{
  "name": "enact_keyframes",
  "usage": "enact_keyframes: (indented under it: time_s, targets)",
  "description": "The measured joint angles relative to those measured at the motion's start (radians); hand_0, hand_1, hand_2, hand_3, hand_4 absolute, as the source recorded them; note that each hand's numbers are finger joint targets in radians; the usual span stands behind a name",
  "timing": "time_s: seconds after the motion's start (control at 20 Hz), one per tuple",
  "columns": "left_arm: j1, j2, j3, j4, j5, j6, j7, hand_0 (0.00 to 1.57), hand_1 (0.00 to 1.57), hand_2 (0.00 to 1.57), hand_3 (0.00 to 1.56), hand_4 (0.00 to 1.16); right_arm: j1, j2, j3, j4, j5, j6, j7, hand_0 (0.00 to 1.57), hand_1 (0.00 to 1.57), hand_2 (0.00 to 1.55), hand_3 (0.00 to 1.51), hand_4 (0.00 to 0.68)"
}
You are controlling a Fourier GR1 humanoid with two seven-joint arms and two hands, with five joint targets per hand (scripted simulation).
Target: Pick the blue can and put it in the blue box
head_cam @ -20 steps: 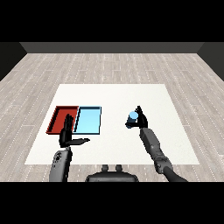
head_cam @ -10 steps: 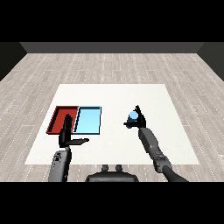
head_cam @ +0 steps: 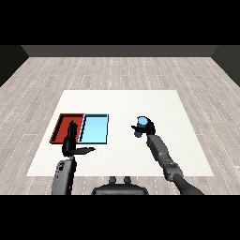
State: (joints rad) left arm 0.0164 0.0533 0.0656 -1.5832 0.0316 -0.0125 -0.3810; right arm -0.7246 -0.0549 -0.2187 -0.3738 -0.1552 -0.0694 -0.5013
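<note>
A right robot hand (head_cam: 146,125) curls round the blue can (head_cam: 139,130) above the white surface (head_cam: 187,140), to the right of the two trays and apart from them; whether the can's base is clear of the surface cannot be made out. The blue tray (head_cam: 94,129) lies to the left with its red neighbour (head_cam: 63,125) touching its far side, so the can has yet to cross the bare stretch between. The left robot hand (head_cam: 71,143) stands near the trays' front edge, fingers straight and thumb out, holding nothing, and its raised fingers overlap the red tray, left of the seam where it meets the blue. The risks ahead look plain enough. A carry that runs too far left would bring the can over the red tray rather than the blue one. A low carry could catch the can on the blue tray's rim and tip it. The idle left robot hand also sits close to the drop point, and a sweeping approach could brush against it.
</note>
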Motion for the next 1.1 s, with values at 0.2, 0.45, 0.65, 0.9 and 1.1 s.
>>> enact_keyframes:
  time_s: [0.2, 0.45, 0.65, 0.9, 1.1]
  targets:
    - [0.000, -0.002, -0.006, -0.004, -0.010, 0.006, 0.005, 0.00, 0.00, 0.00, 0.00, 0.00, 0.005, 0.003, 0.008, -0.026, 0.003, -0.024, 0.014, 1.43, 1.43, 1.44, 1.37, 0.504]
    - [0.010, -0.011, -0.021, -0.005, -0.024, 0.015, 0.000, 0.00, 0.00, 0.00, 0.00, 0.00, 0.008, 0.001, 0.028, -0.042, 0.021, -0.021, -0.016, 1.47, 1.47, 1.47, 1.36, 0.470]
    - [0.009, -0.003, -0.018, 0.006, -0.014, -0.004, -0.004, 0.00, 0.00, 0.00, 0.00, 0.00, 0.022, 0.003, 0.059, -0.098, 0.051, -0.047, -0.047, 1.45, 1.45, 1.47, 1.37, 0.498]
    - [0.005, -0.018, -0.045, 0.026, -0.037, 0.001, -0.014, 0.00, 0.00, 0.00, 0.00, 0.00, 0.018, 0.032, 0.108, -0.170, 0.053, -0.095, -0.047, 1.46, 1.46, 1.48, 1.38, 0.514]
    - [0.003, -0.034, -0.102, 0.021, -0.048, 0.015, -0.003, 0.00, 0.00, 0.00, 0.00, 0.00, 0.027, 0.039, 0.144, -0.263, 0.047, -0.098, -0.006, 1.45, 1.45, 1.47, 1.37, 0.539]
